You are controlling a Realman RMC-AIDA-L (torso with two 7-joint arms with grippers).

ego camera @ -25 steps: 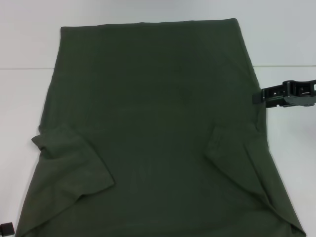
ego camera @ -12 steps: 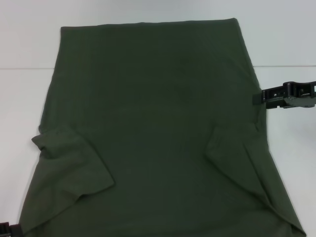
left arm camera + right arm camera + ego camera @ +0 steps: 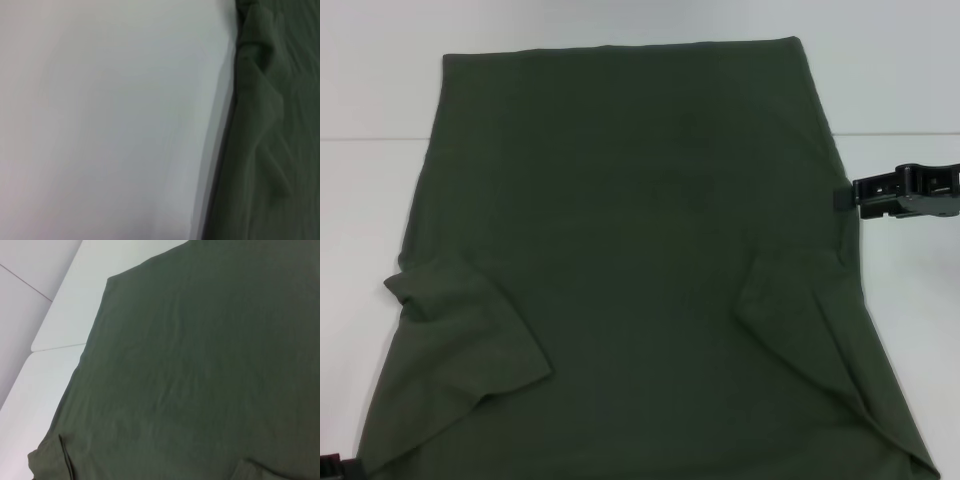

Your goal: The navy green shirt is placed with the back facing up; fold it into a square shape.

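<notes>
The navy green shirt [image 3: 630, 260] lies flat on the white table [image 3: 370, 200], plain side up, with both short sleeves folded inward over its body. My right gripper [image 3: 838, 194] reaches in from the right, and its tip meets the shirt's right edge about halfway along. Only a sliver of my left gripper [image 3: 335, 467] shows, in the near left corner by the shirt's edge. The left wrist view has a wrinkled edge of the shirt [image 3: 270, 125] beside bare table [image 3: 100, 125]. In the right wrist view the shirt [image 3: 200, 365] spreads smooth.
A seam between two table tops [image 3: 890, 135] runs across behind the shirt's middle. Bare white table [image 3: 910, 300] flanks the shirt on both sides. The far table edge [image 3: 55, 345] shows in the right wrist view.
My left gripper has come a little further into view at the near left corner. The right gripper has drawn back slightly to the right. The shirt has not moved.
</notes>
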